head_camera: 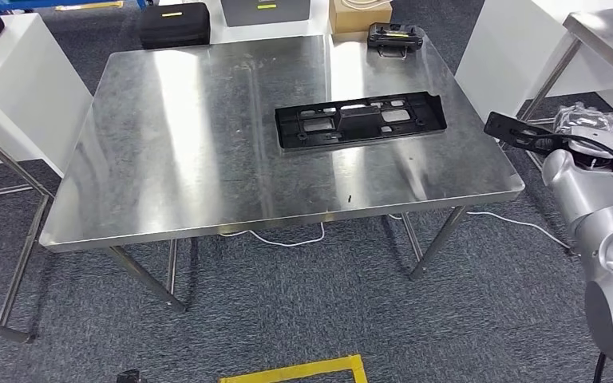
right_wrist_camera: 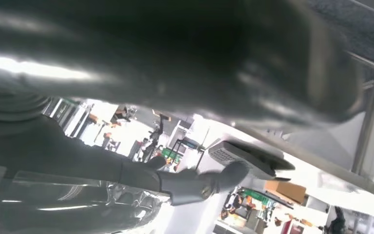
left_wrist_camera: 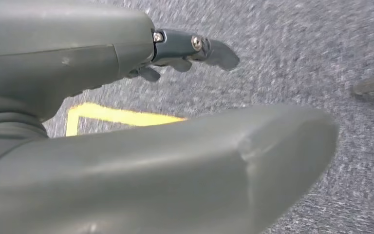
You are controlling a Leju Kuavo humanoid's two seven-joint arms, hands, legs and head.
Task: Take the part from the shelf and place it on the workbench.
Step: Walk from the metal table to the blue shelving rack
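The left hand [left_wrist_camera: 185, 53] just hung low over the carpet, fingers loose and apart with nothing in them, probably because one hand was enough here. A black part [head_camera: 361, 120] already lay flat mid-right on the steel workbench [head_camera: 168, 159]. Off the table's right edge, the right hand [head_camera: 579, 124] gripped another black part [head_camera: 519, 132], held out level, looked like it was lining up to set it down.

Workshop: steel workbench [head_camera: 207, 159], grey carpet [head_camera: 303, 303], yellow floor tape [head_camera: 295, 373].
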